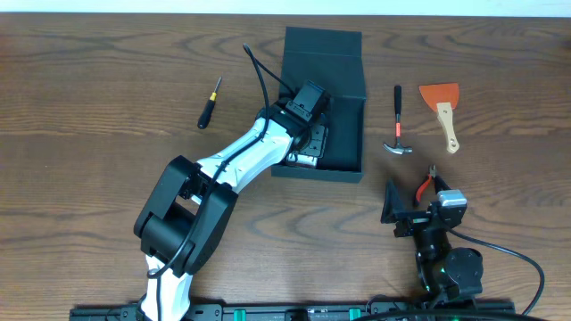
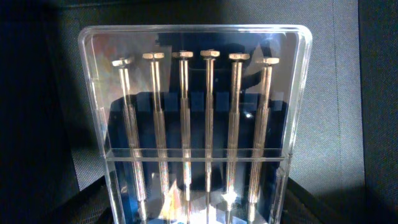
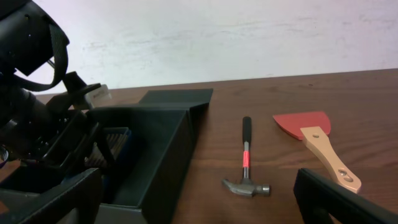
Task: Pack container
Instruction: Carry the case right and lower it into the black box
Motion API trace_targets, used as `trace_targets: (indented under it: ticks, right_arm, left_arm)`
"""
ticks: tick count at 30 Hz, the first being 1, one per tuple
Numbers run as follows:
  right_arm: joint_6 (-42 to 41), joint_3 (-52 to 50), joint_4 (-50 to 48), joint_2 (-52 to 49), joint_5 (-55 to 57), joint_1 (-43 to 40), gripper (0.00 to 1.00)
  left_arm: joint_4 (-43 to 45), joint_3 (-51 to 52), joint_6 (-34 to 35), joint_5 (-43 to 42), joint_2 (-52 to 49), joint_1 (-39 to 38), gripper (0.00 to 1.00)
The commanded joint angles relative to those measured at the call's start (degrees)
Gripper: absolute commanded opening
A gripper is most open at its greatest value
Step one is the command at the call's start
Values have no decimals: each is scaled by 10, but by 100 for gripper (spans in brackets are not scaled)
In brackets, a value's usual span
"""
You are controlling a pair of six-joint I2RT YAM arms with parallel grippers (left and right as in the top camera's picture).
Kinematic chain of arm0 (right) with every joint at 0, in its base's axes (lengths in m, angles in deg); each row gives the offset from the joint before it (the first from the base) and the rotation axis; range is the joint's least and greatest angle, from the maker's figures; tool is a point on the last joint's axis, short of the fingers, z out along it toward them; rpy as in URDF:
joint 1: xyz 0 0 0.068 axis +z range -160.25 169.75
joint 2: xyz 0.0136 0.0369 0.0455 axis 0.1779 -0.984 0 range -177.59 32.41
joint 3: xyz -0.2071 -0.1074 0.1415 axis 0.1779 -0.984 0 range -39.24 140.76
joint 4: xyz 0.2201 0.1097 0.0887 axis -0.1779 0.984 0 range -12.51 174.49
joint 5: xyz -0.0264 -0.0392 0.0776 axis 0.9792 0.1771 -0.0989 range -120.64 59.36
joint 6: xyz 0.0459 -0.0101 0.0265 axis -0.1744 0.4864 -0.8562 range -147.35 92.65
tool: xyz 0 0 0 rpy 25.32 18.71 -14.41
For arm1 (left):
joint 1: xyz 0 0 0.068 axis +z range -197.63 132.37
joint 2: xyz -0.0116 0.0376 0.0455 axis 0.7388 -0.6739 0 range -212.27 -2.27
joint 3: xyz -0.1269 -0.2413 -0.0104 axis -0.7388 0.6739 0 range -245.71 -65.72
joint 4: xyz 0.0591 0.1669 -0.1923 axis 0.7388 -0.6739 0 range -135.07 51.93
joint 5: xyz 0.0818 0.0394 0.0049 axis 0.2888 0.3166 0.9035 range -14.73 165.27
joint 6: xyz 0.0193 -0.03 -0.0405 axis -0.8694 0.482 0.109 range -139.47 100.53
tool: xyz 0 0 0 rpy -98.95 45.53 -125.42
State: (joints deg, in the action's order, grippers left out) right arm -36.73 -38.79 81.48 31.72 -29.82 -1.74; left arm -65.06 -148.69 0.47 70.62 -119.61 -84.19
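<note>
While the L gripper [image 1: 310, 134] hangs inside the container [image 1: 348, 125], which sits open at the middle of the table [image 1: 89, 178] toward its far edge w/ the flap lid [image 1: 323, 45] folded back, the clear-fronted screwdriver-set case [image 2: 199, 124] fills the L wrist view, six precision drivers racked side by side. L fingers stand part-way apart w/ the case in line between them. They clamp it, though the pads are lost in shadow at the bottom of that view. R gripper [image 1: 417, 209] is held above the table's right side, fingers spread wide and holding nothing. Hazards, judged from this layout: (1) if the case is not flat on the box floor, a release could let it tip or lean on a wall, eating space the larger tools need; (2) a lift w/ the pads gripping would drag the case back out; (3) the L arm's cable [image 1: 259, 76] loops beside the container's left wall and could snag the rim or shove the box, esp. as nothing pins it; (4) an R-arm reach toward the box w/ the L arm inside risks an arm-to-arm clash. Unpacked: claw hammer [image 1: 397, 125], scraper [image 1: 443, 111], red-handled pliers [image 1: 426, 185] just ahead of the R gripper, and a black-handled screwdriver [image 1: 209, 102] well to the left.
</note>
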Motion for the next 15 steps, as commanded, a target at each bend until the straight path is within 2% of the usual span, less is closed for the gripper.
trace_targets:
  ticks: [1,9,15]
  right_arm:
    - [9,-2,2,4,-2,-4,99]
    - [9,-2,2,4,-2,-4,99]
    - [9,-2,2,4,-2,-4,99]
  left_arm:
    - [0,-12,6,13,-3,4,50]
    - [0,-12,2,12,-3,4,69]
    - [0,-12,0,12,-3,4,75]
